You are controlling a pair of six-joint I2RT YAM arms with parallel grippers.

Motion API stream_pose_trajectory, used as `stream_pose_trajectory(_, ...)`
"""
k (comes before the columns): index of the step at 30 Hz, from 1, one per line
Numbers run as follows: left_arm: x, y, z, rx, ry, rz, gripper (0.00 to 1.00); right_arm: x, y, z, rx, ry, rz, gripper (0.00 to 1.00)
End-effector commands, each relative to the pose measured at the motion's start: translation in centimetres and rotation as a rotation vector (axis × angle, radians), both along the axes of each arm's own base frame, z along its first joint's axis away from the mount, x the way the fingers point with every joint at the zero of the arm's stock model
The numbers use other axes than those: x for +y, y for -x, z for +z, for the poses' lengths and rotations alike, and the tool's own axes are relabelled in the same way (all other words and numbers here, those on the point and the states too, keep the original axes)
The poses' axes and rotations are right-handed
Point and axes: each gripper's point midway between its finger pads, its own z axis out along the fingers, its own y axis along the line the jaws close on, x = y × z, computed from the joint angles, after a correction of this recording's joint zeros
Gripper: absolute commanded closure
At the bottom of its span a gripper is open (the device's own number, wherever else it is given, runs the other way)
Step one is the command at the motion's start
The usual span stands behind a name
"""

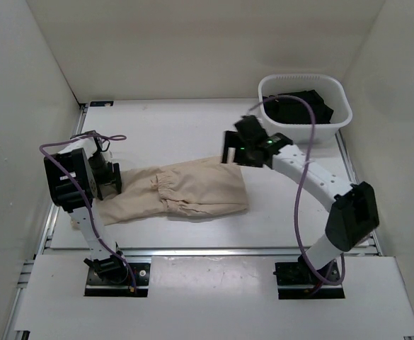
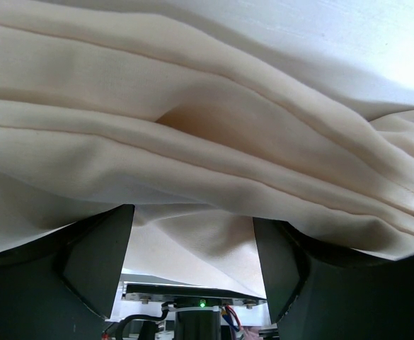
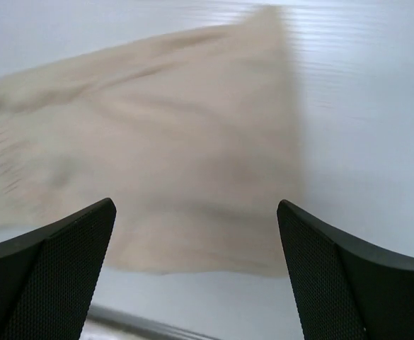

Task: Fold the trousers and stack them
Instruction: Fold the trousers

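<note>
The beige trousers point(image 1: 192, 191) lie folded in a wrinkled band across the middle of the table, gathered waist near the centre. My left gripper point(image 1: 110, 185) is at their left end, low on the table. In the left wrist view the trousers point(image 2: 207, 127) drape in long folds across the fingers point(image 2: 97, 262), which stand wide apart, so that gripper point(image 2: 192, 212) is open. My right gripper point(image 1: 235, 152) hovers open above the cloth's far right corner. In the blurred right wrist view the trousers point(image 3: 164, 142) lie below that gripper point(image 3: 196, 205), with nothing between its fingers.
A white basket point(image 1: 342, 106) holding black folded garments point(image 1: 302, 106) stands at the back right of the table. White walls close in the left, back and right sides. A metal rail point(image 1: 214, 251) runs along the table's near edge.
</note>
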Motion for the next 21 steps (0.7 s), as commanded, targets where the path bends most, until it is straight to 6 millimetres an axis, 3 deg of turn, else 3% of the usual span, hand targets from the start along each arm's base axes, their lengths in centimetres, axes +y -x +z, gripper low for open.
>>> stream_pose_trajectory(1, 0.6, -3.1, -0.3, -0.123, -0.034, -0.006, 0.20, -5.6, 0.8, -5.7, 0.156, 0.004, -0.110, 0.01)
stream_pose_trajectory(2, 0.5, -3.2, -0.3, -0.126, -0.025, -0.006, 0.20, -5.3, 0.2, -5.5, 0.129, -0.064, -0.101, 0.01)
stream_pose_trajectory(3, 0.4, -3.0, 0.0, -0.126, -0.025, -0.006, 0.20, -6.1, 1.2, -8.0, 0.182, -0.069, -0.099, 0.01)
stream_pose_trajectory(6, 0.5, -3.1, 0.3, -0.135, -0.028, -0.006, 0.20, -6.1, 0.5, -8.9, 0.176, -0.161, -0.126, 0.01)
stream_pose_trajectory(8, 0.5, -3.2, 0.6, -0.143, -0.030, -0.006, 0.20, -5.1, -0.1, -9.5, 0.172, -0.238, -0.117, 0.01)
stream_pose_trajectory(12, 0.4, -3.0, 0.7, -0.144, -0.030, -0.006, 0.20, -4.0, 1.5, -12.2, 0.247, -0.295, -0.111, 0.01)
stream_pose_trajectory(13, 0.4, -2.8, 0.7, -0.144, -0.030, -0.006, 0.20, -3.7, 2.8, -13.7, 0.298, -0.301, -0.110, 0.01)
stream_pose_trajectory(15, 0.4, -2.8, 0.7, -0.144, -0.030, -0.006, 0.20, -3.5, 3.1, -14.5, 0.319, -0.320, -0.121, 0.06)
stream_pose_trajectory(16, 0.4, -2.8, 0.7, -0.144, -0.030, -0.006, 0.20, -3.6, 3.2, -15.2, 0.340, -0.314, -0.134, 0.25)
stream_pose_trajectory(19, 0.2, -2.9, 1.7, -0.158, -0.024, -0.006, 0.19, -4.0, 4.4, -16.4, 0.379, -0.321, -0.162, 0.58)
stream_pose_trajectory(20, 0.2, -2.9, 1.7, -0.158, -0.024, -0.006, 0.19, -4.6, 4.2, -16.2, 0.376, -0.340, -0.193, 0.84)
stream_pose_trajectory(21, -0.2, -3.1, 2.4, -0.171, -0.002, -0.006, 0.19, -5.1, 4.3, -15.4, 0.368, -0.355, -0.208, 0.96)
